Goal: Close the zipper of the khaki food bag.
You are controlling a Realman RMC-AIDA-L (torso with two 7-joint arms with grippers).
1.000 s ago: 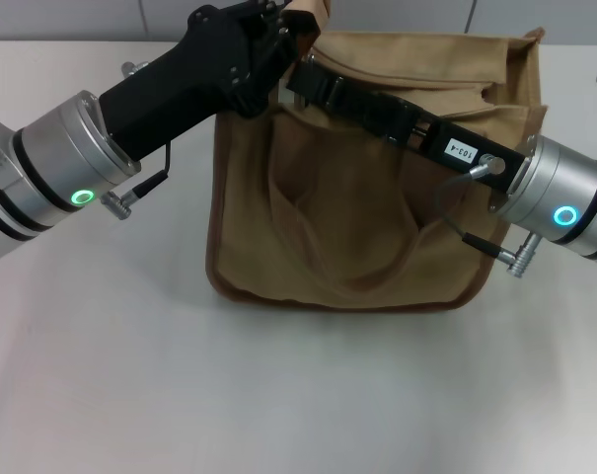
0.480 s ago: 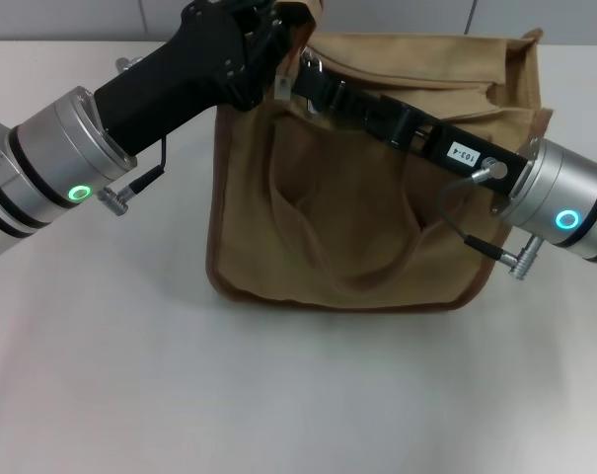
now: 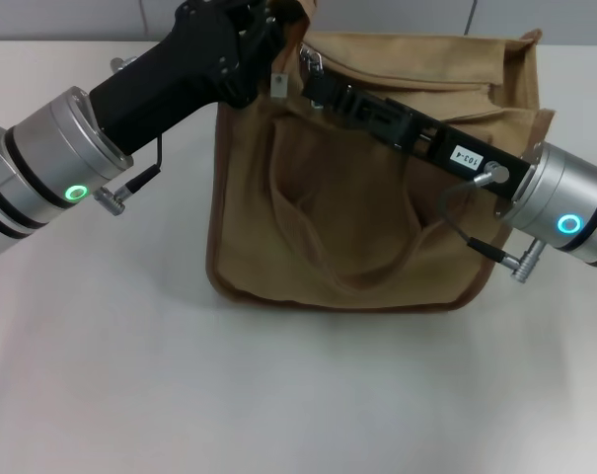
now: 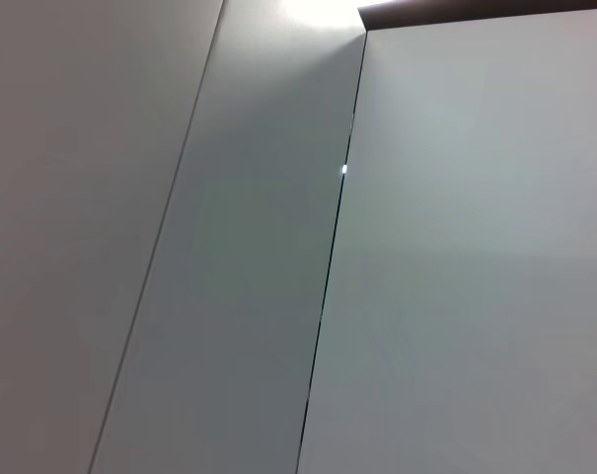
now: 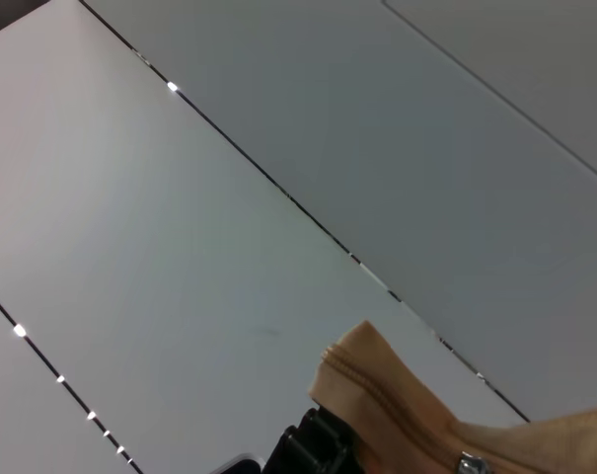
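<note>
The khaki food bag (image 3: 367, 178) is stood on the white table (image 3: 278, 395) with its face turned to the head camera, and the zipper (image 3: 416, 49) is laid along the bag's top edge, its long axis running side to side between the two arms. The left gripper (image 3: 278, 35) is pinched shut on the bag's top left corner, while the right gripper (image 3: 316, 79) is reached across the bag's face to just beside that same corner, its opening not readable. A small silver piece (image 5: 468, 464), likely the slider, is seen on the zip tape in the right wrist view, so the right arm is judged nearer and the pull is expected along the top edge toward the bag's right end.
</note>
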